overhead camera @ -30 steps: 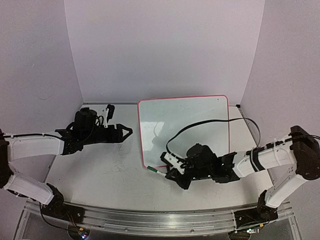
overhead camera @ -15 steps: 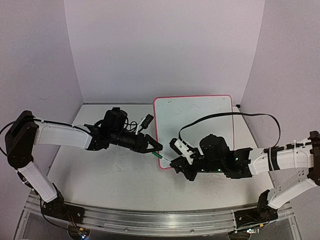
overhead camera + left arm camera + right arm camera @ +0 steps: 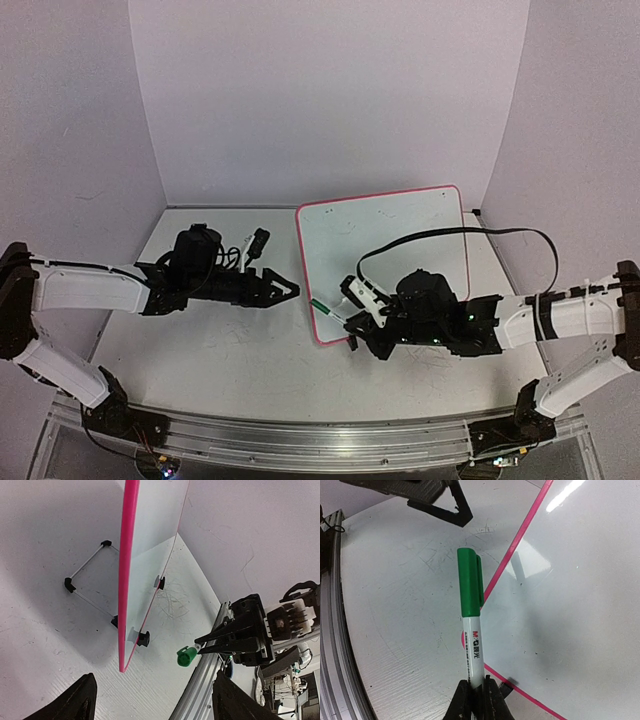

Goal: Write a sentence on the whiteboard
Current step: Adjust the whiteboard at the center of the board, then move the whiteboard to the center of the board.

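Whiteboard [image 3: 385, 255]: propped on edge, long axis left-right, face toward arms.
Right gripper [image 3: 475, 692]: pinching capped green marker [image 3: 471, 620].
Left gripper [image 3: 283, 291]: spread, near board's left edge.

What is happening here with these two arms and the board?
The right pincer is shut on a marker. The marker's green cap is on and points toward the left arm. The left pincer is open and holds nothing. It hovers just left of the whiteboard, facing the cap with a gap between them. The whiteboard stands on the table, and no green writing shows on it, so the writing has not begun.
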